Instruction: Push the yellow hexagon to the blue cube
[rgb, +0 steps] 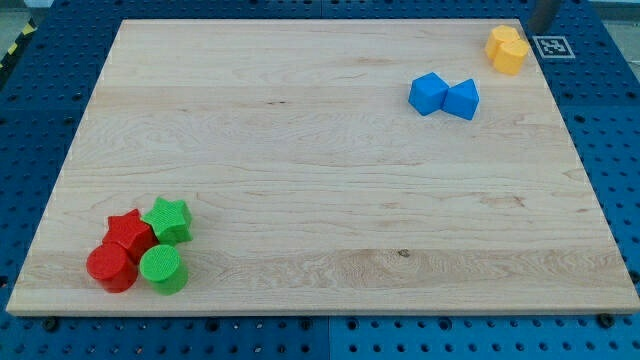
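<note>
My tip (541, 31) shows at the view's top right, just beside the yellow hexagon (507, 49); it is a bare rod with nothing to open or close. The hexagon sits at the table's (300, 150) top-right corner. The blue cube (428, 93) lies near, lower left, touching a blue triangular block (462, 99).

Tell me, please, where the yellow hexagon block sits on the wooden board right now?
The yellow hexagon block sits in the top right corner of the wooden board, just below and left of my tip, up and right of the two touching blue blocks.
</note>
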